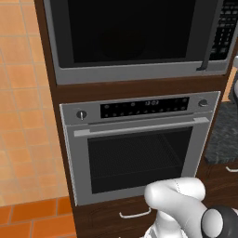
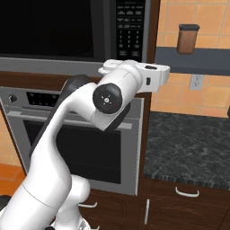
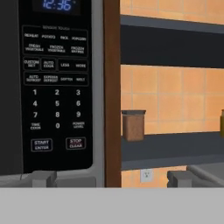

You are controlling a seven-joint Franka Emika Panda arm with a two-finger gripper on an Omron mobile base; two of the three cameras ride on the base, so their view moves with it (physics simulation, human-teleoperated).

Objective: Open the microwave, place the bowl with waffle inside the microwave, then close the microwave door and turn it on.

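The microwave (image 1: 135, 42) sits built into the wooden cabinet above the oven. Its dark glass microwave door (image 1: 130, 32) is shut, with the black curved handle (image 1: 210, 39) at its right edge. Right of the handle is the keypad (image 2: 130, 27). My gripper (image 3: 111, 178) is open with nothing between its fingers. It hangs level with the microwave's right edge and faces the keypad (image 3: 56, 87) from a short distance. One fingertip (image 3: 43, 178) lies below the keypad and the other below the shelf. The bowl with waffle is out of view.
A steel oven (image 1: 135, 148) with knobs and a bar handle stands under the microwave. To the right, a dark stone counter (image 2: 188, 143) lies under a grey shelf (image 2: 197, 60) that carries a brown canister (image 2: 187, 38). My arm's elbow crosses in front of the oven (image 2: 108, 101).
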